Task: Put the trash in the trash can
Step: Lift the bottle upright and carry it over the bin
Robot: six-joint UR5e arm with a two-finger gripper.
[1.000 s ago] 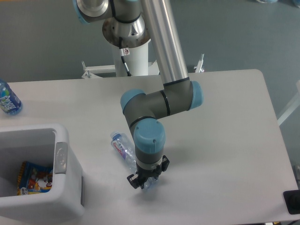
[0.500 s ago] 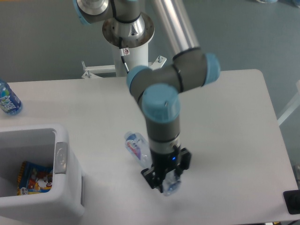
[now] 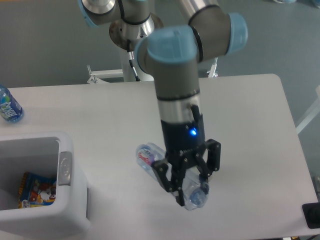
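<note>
My gripper [image 3: 190,186] is shut on the crushed clear plastic bottle [image 3: 150,157], held well above the table at centre. The bottle lies slanted: its pale red-printed label end sticks out up-left of the fingers and its cap end shows below them. The blue-and-orange snack packet [image 3: 37,189] lies inside the white trash can [image 3: 65,216] at the lower left. The can's grey oval patch [image 3: 64,167] sits on its right rim. The gripper is far to the right of the can.
An upright blue-labelled bottle [image 3: 9,106] stands at the table's left edge, behind the can. The robot's white base column [image 3: 142,60] rises at the back centre. A dark object [image 3: 312,215] sits at the table's lower right corner.
The gripper has lifted the crushed bottle off the table, rising toward the camera and shifting slightly right. The can and the packet in it have not moved.
</note>
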